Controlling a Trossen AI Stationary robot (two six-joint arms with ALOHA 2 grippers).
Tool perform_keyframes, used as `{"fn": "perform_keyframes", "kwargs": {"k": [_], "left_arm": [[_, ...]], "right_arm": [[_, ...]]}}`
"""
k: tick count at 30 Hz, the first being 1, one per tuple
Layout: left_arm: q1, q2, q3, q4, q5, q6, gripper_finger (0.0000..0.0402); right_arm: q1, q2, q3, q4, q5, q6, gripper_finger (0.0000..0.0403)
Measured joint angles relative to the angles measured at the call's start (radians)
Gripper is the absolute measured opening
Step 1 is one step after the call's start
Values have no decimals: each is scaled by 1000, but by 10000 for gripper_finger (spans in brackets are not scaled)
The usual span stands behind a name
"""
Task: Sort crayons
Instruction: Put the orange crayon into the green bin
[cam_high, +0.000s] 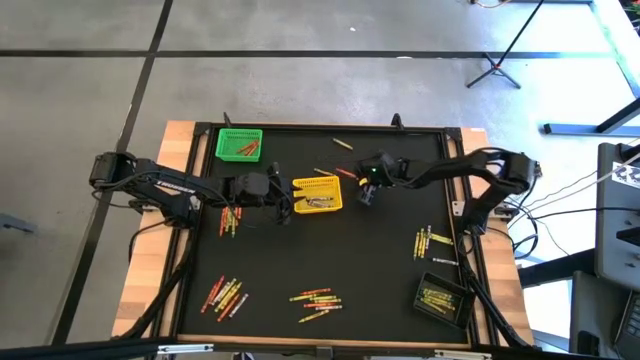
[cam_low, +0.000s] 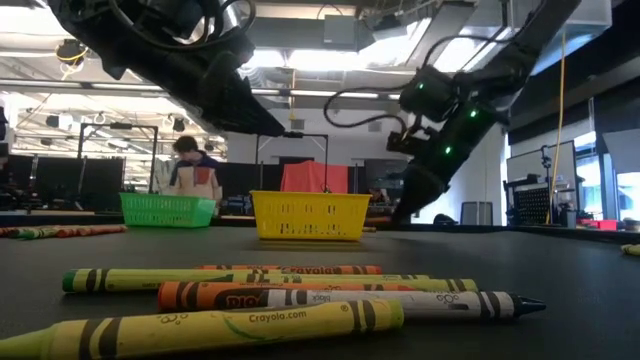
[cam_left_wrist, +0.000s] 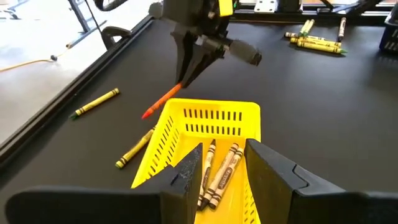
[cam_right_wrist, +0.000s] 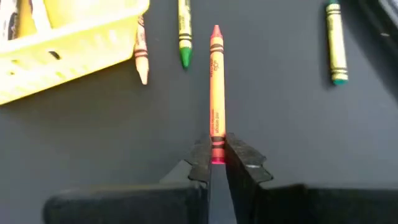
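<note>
Right wrist view: the right gripper (cam_right_wrist: 217, 160) has its jaws pinching one end of an orange crayon (cam_right_wrist: 216, 93) beside the yellow basket (cam_right_wrist: 68, 37) on the black worktop (cam_right_wrist: 298, 124). The left gripper (cam_left_wrist: 224, 171) hangs over that basket with jaws spread, holding nothing.

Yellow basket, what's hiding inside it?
Inside the yellow plastic mesh basket lie a few pale paper-wrapped crayons side by side. The left arm's dark fingers hang over its near end and cover part of it, so more may lie hidden there.
</note>
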Motion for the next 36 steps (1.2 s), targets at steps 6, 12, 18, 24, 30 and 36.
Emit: {"fn": "perform_keyframes", "kwargs": {"k": [6, 12, 18, 24, 30, 36], "left_arm": [[30, 0, 0, 5, -2, 25, 123], [80, 0, 0, 12, 8, 50, 167], [96, 0, 0, 28, 31, 80, 175], [101, 0, -11, 95, 78, 107, 175], [101, 0, -118, 416, 169, 107, 176], [101, 0, -142, 513, 219, 106, 176]], "right_arm": [[0, -105, 0, -54, 0, -1, 32], [1, -167, 1, 15, -74, -10, 32], [47, -166, 2, 172, -133, -37, 32], [96, -166, 2, 357, -175, -60, 32], [159, -159, 2, 486, -186, -60, 32], [221, -93, 2, 680, -187, -60, 32]]}}
